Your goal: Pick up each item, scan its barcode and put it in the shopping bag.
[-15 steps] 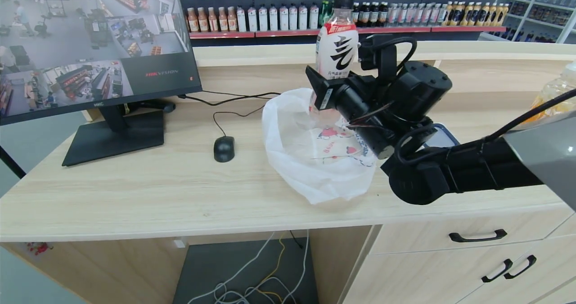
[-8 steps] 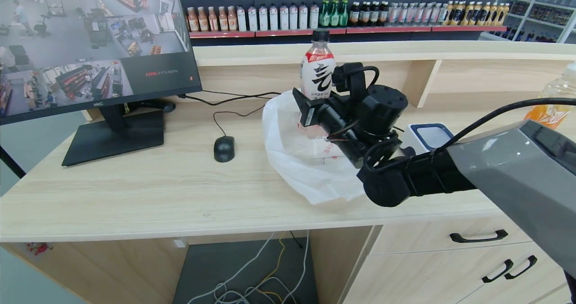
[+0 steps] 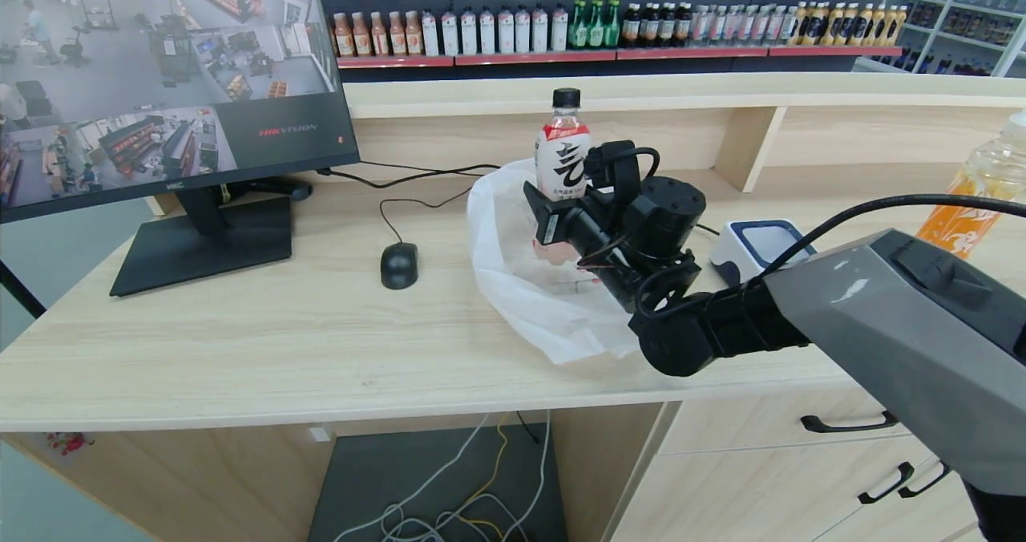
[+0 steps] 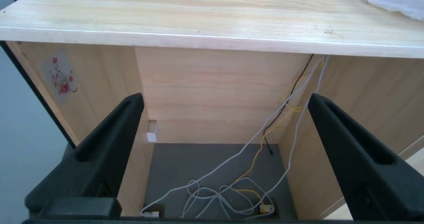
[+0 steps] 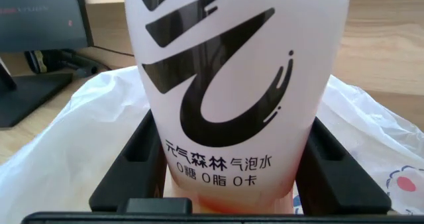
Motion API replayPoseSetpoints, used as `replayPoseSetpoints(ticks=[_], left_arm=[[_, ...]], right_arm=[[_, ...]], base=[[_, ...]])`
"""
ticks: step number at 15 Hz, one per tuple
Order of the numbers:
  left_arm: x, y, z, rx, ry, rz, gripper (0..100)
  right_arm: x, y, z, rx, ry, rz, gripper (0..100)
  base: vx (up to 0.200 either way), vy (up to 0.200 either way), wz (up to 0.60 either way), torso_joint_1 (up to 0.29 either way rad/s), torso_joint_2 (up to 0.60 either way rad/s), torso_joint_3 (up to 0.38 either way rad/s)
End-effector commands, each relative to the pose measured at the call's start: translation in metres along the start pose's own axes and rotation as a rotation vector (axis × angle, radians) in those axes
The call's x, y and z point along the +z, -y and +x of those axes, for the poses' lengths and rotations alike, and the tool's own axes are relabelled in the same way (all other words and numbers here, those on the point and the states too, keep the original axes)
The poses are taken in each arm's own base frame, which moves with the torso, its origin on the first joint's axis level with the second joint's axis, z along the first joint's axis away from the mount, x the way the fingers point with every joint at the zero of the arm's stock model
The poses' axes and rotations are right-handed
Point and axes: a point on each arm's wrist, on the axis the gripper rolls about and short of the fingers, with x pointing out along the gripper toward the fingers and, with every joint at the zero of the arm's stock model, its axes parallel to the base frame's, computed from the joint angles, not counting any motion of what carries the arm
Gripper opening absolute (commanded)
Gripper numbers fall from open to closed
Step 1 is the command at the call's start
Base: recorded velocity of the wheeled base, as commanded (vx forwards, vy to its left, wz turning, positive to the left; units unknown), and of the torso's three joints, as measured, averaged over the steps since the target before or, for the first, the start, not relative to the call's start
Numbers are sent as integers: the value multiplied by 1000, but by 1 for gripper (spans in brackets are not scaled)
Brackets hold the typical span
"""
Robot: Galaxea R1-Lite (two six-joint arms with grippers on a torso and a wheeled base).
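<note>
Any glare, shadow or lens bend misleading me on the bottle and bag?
Head view: even light, no glare on the bottle; the wide lens bends lines toward the edges; the right gripper and its arm cover part of the shopping bag. Right wrist view: bottle so close that its cap is cut off. Left wrist view: the recess under the counter lies in shade.

The bottle point(image 3: 563, 165) is white with bold black brush strokes, a red neck band and black cap. The shopping bag point(image 3: 513, 285) is milky white; the surface point(image 3: 280, 341) pale wood-grain; the mouse point(image 3: 398, 265) black.
</note>
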Motion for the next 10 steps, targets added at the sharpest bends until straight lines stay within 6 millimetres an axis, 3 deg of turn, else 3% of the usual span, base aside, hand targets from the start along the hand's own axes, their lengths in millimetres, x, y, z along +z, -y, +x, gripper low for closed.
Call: replayPoseSetpoints(ticks=[1, 10], left_arm=[[0, 0, 0, -1, -1, 0, 100], [0, 0, 0, 1, 1, 0, 100]], right_arm=[[-6, -1, 0, -1, -12, 10, 0], [-18, -1, 0, 0, -28, 9, 0]], base=[[0, 0, 0, 0, 0, 0], [0, 0, 0, 0, 0, 0]])
